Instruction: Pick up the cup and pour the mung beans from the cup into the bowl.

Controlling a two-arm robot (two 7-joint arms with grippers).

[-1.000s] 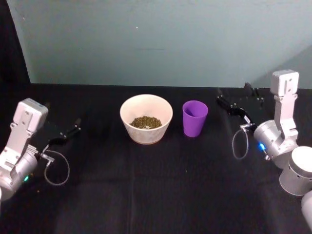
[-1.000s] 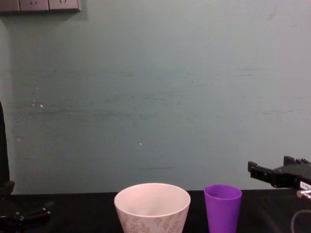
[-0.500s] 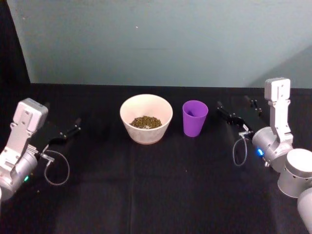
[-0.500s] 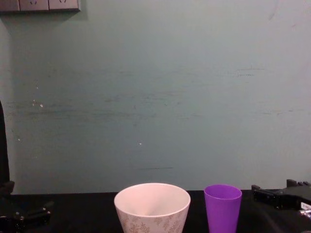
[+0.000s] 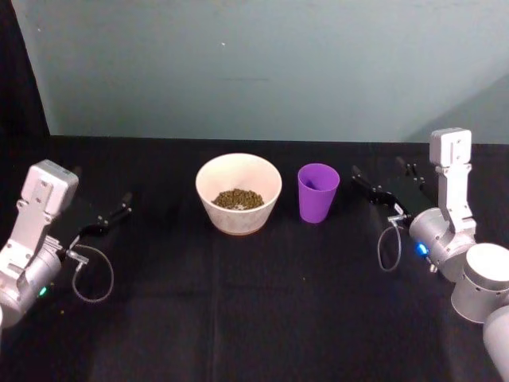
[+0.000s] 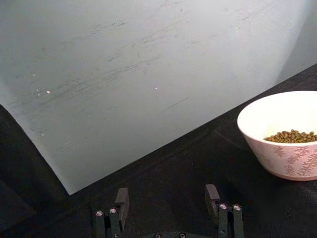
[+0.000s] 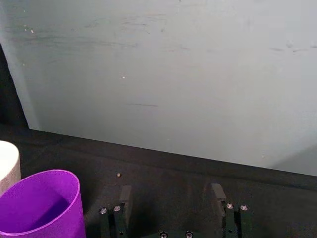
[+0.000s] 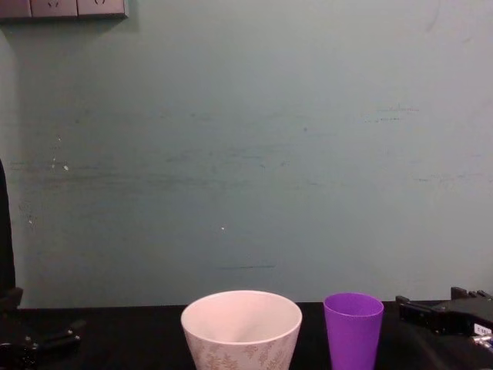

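Head view: right gripper (image 5: 382, 177) low over the black table (image 5: 254, 302), fingers spread, empty, just right of the upright purple cup (image 5: 318, 192); white bowl (image 5: 238, 193) with mung beans (image 5: 238, 199) just left of the cup. Left gripper (image 5: 111, 215) parked well left of the bowl, fingers apart, holding nothing.

Left wrist view: bowl off to one side ahead of the open fingers (image 6: 122, 199).

Right wrist view: cup close beside the open fingers (image 7: 218, 193).

Chest view: cup between bowl and right gripper, touching neither.

Head above, chest level; both share bowl (image 5: 238, 193)
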